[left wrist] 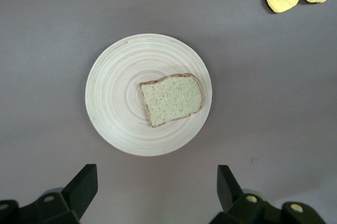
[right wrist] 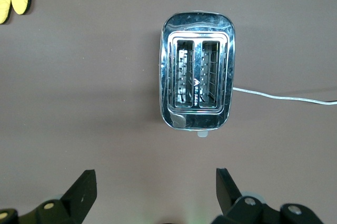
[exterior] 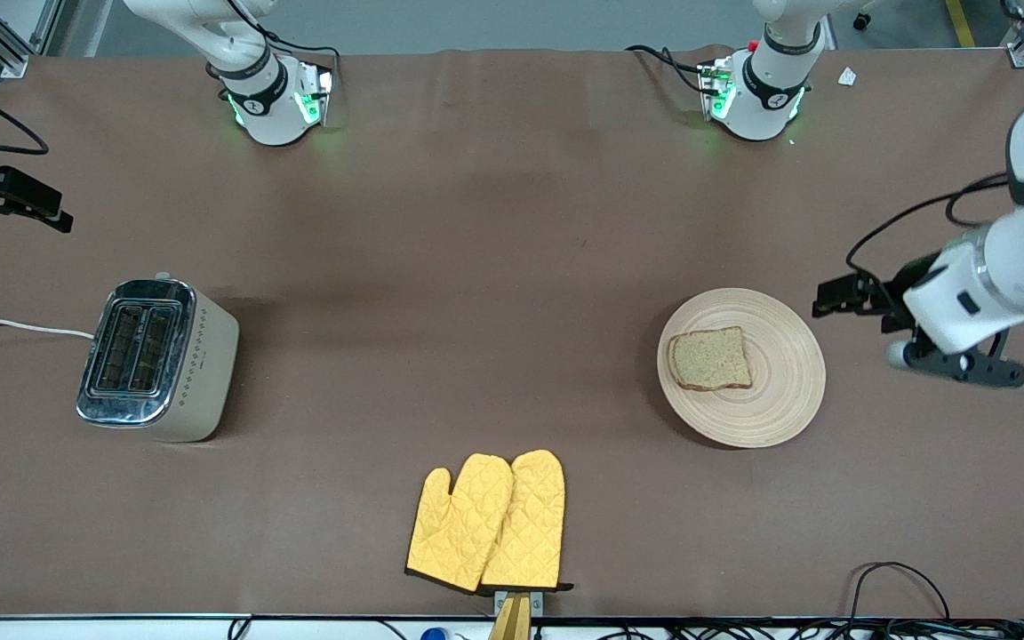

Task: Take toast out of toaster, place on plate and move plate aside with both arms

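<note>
Nearest the front camera, a pair of yellow oven mitts lies at the table's near edge, at about six o'clock from its middle, cuffs touching that edge. Bare brown tabletop runs wide on both sides of them.

Farther in, the plate sits toward the left arm's end of the table, at roughly four o'clock from the table's middle. The toast lies flat on it, off-centre, toward the plate's nine o'clock rim in the front view and inside that rim. Open surface surrounds the plate all round.

The toaster stands toward the right arm's end, at about eight o'clock from the table's middle, both slots facing up, its white cord trailing off toward that end's edge. A broad empty stretch separates toaster and plate.

The left gripper hangs in the air just off the plate's two o'clock rim, forearm reaching in from the table's end, fingers spread wide and holding nothing; its wrist view looks straight down on plate and toast.

The right gripper is up over the table's end at about eleven o'clock from the toaster, jaws wide apart and empty, its wrist camera looking down on the toaster.

Farthest, the two white bases glow green along the table's top edge.
</note>
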Tool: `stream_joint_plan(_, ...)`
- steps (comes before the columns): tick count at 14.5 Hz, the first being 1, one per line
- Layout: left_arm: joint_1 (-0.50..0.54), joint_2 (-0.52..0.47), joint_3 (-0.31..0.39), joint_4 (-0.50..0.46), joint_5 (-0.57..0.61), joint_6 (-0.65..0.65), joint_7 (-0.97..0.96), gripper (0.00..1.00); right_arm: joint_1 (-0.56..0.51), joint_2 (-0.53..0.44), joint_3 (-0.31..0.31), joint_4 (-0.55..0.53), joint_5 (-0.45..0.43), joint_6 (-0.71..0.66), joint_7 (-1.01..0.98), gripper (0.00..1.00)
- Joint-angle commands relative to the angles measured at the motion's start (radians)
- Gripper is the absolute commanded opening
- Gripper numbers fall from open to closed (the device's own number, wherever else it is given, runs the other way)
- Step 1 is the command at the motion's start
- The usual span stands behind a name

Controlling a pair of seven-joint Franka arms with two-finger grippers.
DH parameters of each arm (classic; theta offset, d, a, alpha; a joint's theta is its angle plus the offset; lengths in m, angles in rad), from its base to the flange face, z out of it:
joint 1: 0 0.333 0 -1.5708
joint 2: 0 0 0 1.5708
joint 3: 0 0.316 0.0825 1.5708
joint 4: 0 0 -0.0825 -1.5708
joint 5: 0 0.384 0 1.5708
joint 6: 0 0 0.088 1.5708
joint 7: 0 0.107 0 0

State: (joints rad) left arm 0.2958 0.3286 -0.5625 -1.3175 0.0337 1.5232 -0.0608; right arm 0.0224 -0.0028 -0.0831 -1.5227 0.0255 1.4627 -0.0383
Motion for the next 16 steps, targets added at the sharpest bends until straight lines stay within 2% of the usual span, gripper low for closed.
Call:
stream_joint_plan(1,0.028,-0.196,0.000,-0.152,0.014,0.002,-0.011,1.00,0.001,0.000,-0.003,0.010,0.008,-0.013,0.005,1.00)
stream_joint_plan(3,0.026,-0.235,0.000,-0.177,0.015,0.005,-0.013,1.00,-0.001,0.000,-0.003,0.010,0.010,-0.013,0.003,1.00)
stream_joint_plan(12,0.054,-0.220,0.025,-0.143,0.005,-0.023,0.044,1.00,-0.004,0.000,-0.004,0.010,0.010,-0.013,0.000,1.00)
stream_joint_plan(14,0.001,-0.226,0.070,-0.143,0.009,-0.024,0.044,1.00,-0.004,0.000,-0.004,0.009,0.011,-0.015,0.000,1.00)
stream_joint_plan(16,-0.113,-0.240,0.197,-0.144,0.005,-0.024,0.041,1.00,-0.004,0.000,-0.004,0.009,0.011,-0.013,-0.002,1.00)
